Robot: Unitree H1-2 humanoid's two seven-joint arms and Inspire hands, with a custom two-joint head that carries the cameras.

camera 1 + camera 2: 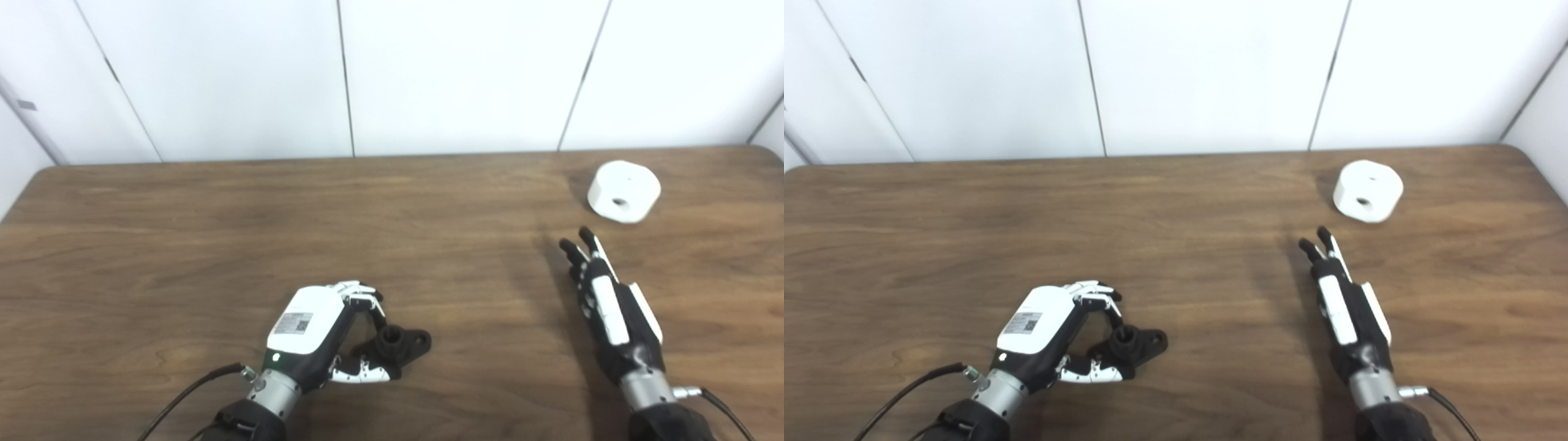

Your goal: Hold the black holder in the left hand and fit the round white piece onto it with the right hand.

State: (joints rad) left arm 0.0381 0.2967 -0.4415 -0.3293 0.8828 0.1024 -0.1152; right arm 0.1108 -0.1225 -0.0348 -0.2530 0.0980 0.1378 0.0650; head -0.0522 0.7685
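Left hand [318, 334] sits low in the frame, a little left of center, its fingers [361, 297] curled over and its thumb reaching in from below, closed around the black holder [398, 344]. From my seat I see the holder resting on the table [184, 245], its stubby round post pointing up and a flat ear sticking out to the right, clear of the fingers. I cannot tell whether the holder is lifted at all or just pinched where it lies. Over at the lower right of the frame, my right hand [1344, 306] is stretched flat with fingers straight and pointing toward the top of the frame, holding nothing. The round white piece [1368, 190] lies in the upper right, near the table's far edge, apart from the right hand's fingertips and just beyond them, its small center hole facing the camera.
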